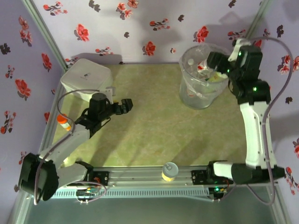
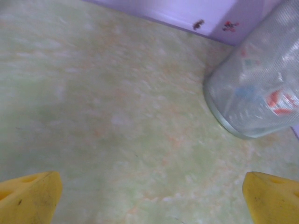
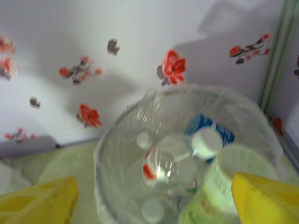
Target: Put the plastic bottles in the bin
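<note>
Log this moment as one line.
right hand open above bin | plastic bottles inside bin | left hand open over table

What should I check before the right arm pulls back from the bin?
1. Right gripper above bin: ok.
2. Right jaws wide apart: ok.
3. Green-label bottle free of right fingers: cannot tell; it sits close against one.
4. Bin upright: ok.
5. Left gripper open, nothing between its fingers: ok.
</note>
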Controlling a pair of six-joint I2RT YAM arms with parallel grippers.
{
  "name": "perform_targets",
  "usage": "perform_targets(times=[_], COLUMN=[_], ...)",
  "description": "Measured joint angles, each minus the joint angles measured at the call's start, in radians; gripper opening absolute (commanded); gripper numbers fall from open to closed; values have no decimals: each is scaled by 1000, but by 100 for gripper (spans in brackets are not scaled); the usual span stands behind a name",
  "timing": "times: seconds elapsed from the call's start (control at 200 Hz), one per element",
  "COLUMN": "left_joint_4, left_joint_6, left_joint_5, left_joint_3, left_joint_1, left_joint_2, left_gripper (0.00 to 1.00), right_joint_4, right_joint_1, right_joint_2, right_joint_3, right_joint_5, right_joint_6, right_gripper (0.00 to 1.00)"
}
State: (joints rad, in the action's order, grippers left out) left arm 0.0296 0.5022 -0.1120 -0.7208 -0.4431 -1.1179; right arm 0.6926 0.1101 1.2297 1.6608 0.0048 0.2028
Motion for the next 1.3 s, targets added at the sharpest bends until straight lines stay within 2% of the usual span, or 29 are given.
perform_targets(times=[0.065,0.175,0.28,0.405,0.52,0.67,0.78,0.925,1.13,1.3], left_joint_4=[-60,-132,-162,-158,-118,-24,95,220,380,477], left_joint_6=[-31,-79,-110,-114,-119,-168,-224,-294,-368,-416], left_joint_5=[54,171,283,353,406,453,466,471,452,420], left_joint_3=[-24,-52,-48,-13,45,116,180,214,204,190], left_joint_1=[23,63,114,208,282,323,338,356,372,386], left_joint_2=[36,74,79,71,59,35,-23,-153,-330,-388], left_gripper=[100,100,100,100,100,100,100,100,100,100], right_joint_4=[-24,-63,-114,-221,-303,-465,-630,-822,-1044,-1236], right_joint_1=[70,153,156,156,156,134,62,-24,-47,-51], right_joint_2=[-77,-201,-293,-364,-379,-376,-328,-182,-11,131], right_joint_3=[-118,-338,-538,-764,-928,-1111,-1233,-1327,-1323,-1294], right_joint_5=[51,134,201,244,298,384,400,404,402,365], right_joint_6=[-56,-132,-156,-160,-153,-123,-80,-20,-19,-47], right_gripper=[99,100,100,100,100,100,100,100,100,100])
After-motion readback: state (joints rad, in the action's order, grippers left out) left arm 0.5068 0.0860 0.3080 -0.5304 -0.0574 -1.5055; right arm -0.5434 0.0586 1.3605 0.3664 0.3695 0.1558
